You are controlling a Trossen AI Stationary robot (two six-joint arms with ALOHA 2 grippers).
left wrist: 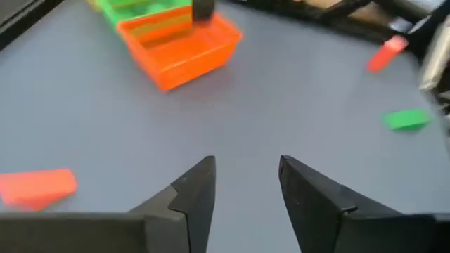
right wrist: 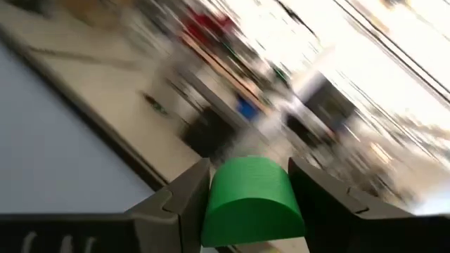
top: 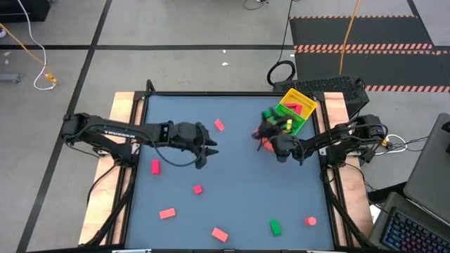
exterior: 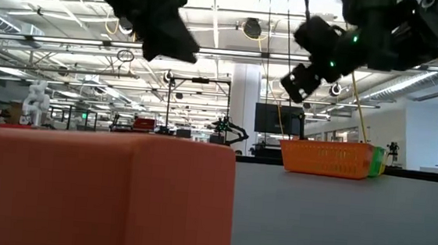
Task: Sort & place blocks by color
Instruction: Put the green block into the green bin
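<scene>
Two arms raised | right fingers [right wrist: 246,190] clamp green block [right wrist: 252,198]

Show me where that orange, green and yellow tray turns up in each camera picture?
High view: the tray sits at the table's far right, by the right gripper.
Low view: right of centre, orange wall facing us.
Left wrist view: across the table, orange end nearest.
Right wrist view: not in it.
Shared landmark: its orange compartment.

red/pink blocks: six loose on the table, e.g. one [top: 219,125] and another [top: 167,213] | green blocks: one on the table [top: 275,226], one in the right gripper [right wrist: 249,200] | tray: one [top: 295,110] | arms: two
</scene>
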